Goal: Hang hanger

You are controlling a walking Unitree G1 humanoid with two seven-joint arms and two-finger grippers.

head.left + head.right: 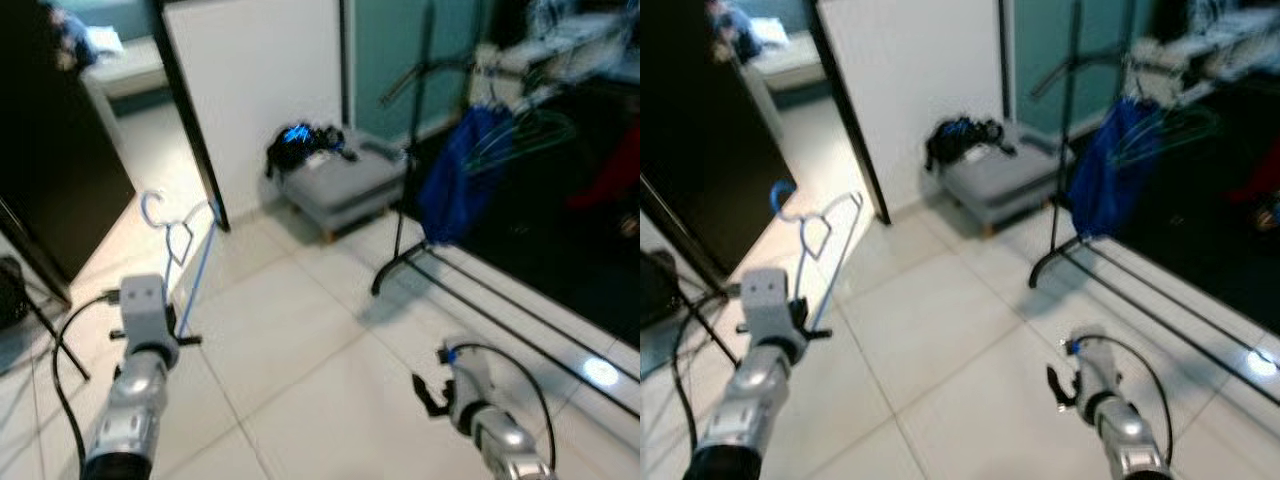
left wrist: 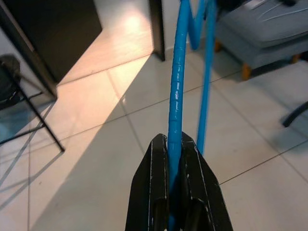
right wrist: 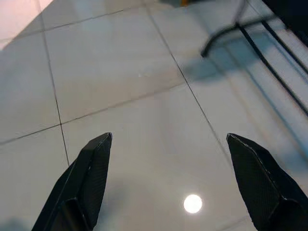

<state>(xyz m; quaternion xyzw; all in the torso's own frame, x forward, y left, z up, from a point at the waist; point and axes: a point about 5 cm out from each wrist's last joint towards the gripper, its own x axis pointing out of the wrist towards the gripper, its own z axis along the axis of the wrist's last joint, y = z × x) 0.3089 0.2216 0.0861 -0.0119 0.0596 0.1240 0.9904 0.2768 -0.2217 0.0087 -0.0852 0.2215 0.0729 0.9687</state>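
A blue wire hanger (image 1: 187, 238) stands upright above my left gripper (image 2: 172, 140), which is shut on its lower wire; the hook (image 1: 780, 198) points up at the left. The hanger's wire (image 2: 175, 82) runs straight out between the black fingers. My left arm is raised at the lower left over the tiled floor. A black clothes rack (image 1: 413, 150) stands to the right, carrying a blue garment (image 1: 455, 180) and green hangers (image 1: 522, 135). My right gripper (image 3: 168, 137) is open above the bare tiles, low at the right (image 1: 432, 392).
A grey ottoman (image 1: 345, 182) with a black and blue bundle (image 1: 300, 142) sits against the white wall panel (image 1: 260, 90). The rack's base rails (image 1: 500, 300) lie across the floor at the right. A dark open door and a thin black frame (image 1: 40, 315) are on the left.
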